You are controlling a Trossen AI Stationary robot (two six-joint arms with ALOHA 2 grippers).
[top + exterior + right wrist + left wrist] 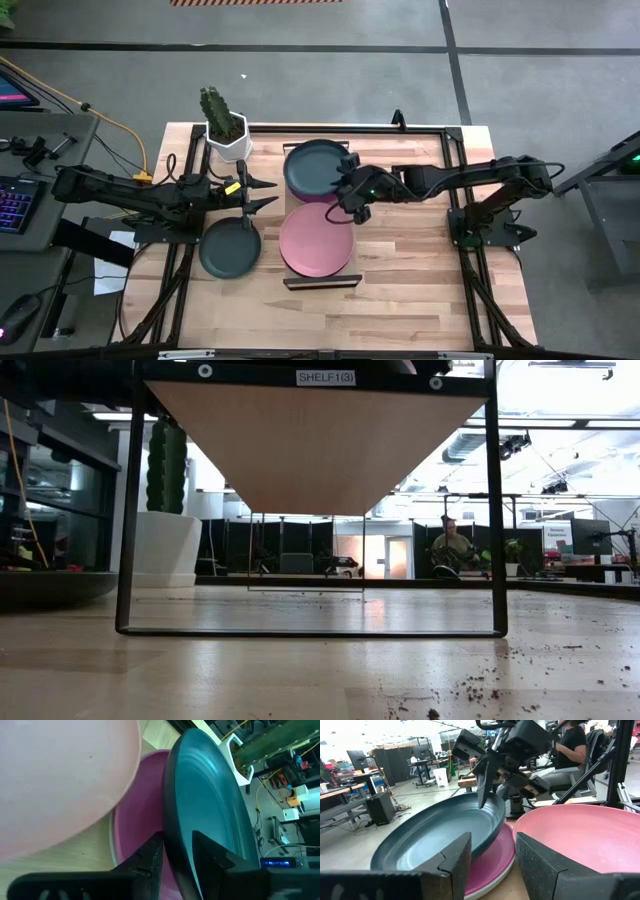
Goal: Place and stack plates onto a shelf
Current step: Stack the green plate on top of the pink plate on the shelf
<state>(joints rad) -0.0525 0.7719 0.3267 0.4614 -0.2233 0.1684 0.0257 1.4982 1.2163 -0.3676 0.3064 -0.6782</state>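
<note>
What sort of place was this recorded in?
Most likely a robotics lab or open workshop. The wooden table carries two robot arms in a metal frame, a keyboard sits on a side desk, and the room behind shows rows of desks with monitors and a seated person.

Table (420, 300) fills the middle of the high view. Pot (227, 138) at its upper left corner. Just right of the pot, top centre, a plate (312, 165) sits tilted on another plate (490, 865), which is mostly covered. Below them, centre, a third plate (315, 240) lies on the shelf (322, 283), whose end edge shows just under it. Left of that, a fourth plate (230, 248) lies flat on the table. Left gripper (262, 193) is between pot and fourth plate. Right gripper (347, 185) is at the top plate's right rim, fingers either side of it.
</note>
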